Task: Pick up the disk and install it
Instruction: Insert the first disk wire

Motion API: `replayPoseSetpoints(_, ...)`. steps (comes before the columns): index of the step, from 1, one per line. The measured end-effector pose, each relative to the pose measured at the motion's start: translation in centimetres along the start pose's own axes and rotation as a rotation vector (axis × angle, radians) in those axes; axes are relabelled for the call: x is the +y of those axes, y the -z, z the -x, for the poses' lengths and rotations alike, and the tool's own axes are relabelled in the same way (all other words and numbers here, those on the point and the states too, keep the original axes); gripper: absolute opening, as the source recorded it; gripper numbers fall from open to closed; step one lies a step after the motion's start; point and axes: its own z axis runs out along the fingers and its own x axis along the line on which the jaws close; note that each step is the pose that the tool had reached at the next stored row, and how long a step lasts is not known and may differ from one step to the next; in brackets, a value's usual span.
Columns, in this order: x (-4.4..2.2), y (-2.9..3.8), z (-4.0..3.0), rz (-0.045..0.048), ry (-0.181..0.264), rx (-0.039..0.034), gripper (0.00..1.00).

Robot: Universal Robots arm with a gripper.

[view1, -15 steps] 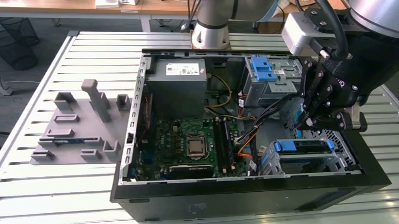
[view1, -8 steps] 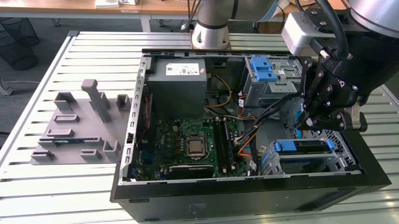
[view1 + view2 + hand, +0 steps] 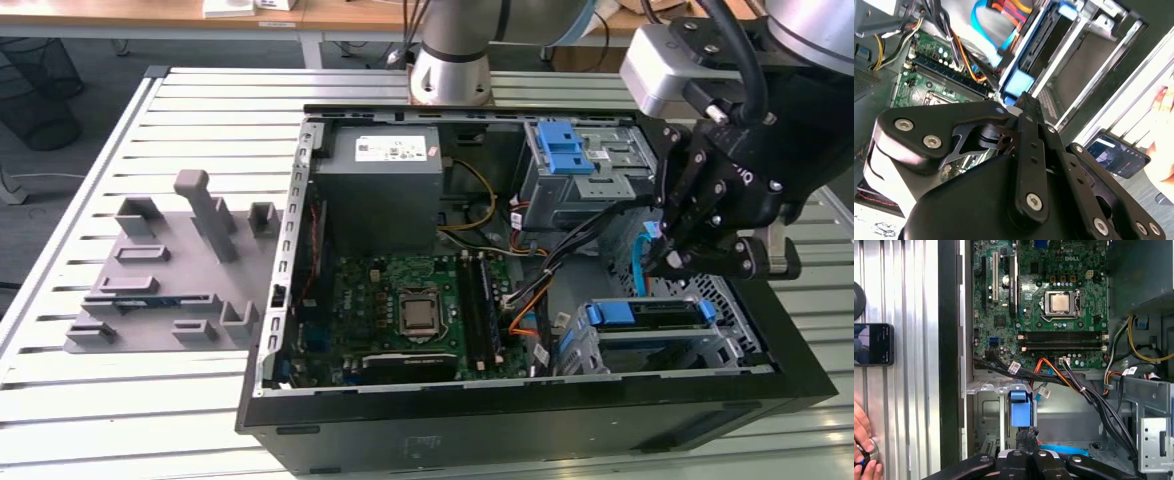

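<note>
Fingers: the fingers (image 3: 1027, 434) read as drawn together into one narrow black tip, with nothing seen clamped between them.
Gripper: the gripper (image 3: 1026, 102) hangs inside the open computer case (image 3: 400, 440), over the drive cage (image 3: 727, 345) at the exterior view's right.
Nearest thing: the blue carrier tab (image 3: 1020, 410) sits just beyond the fingertips, close to touching; contact cannot be confirmed.
Disk: the disk (image 3: 650, 315) lies in the drive cage, below the gripper and apart from it in the exterior view.
Key relation: the disk lies straight ahead of the fingers along their pointing direction; its blue-framed edge runs across the exterior view, left to right.
Beside it: black and orange cables (image 3: 1074, 382) pass between the cage and the motherboard (image 3: 1054, 305).
Outside the case: a phone (image 3: 874, 344) and a person's hand (image 3: 864, 445) rest on the slatted table (image 3: 200, 120).
</note>
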Motion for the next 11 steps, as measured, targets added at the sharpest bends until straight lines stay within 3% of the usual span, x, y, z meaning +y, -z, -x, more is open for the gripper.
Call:
replayPoseSetpoints(6,-2.48,-0.1,0.24,0.0007,0.0,-0.0002,0.11)
replayPoseSetpoints(11,-2.78,-0.15,0.26,0.0007,0.0,0.0,0.11)
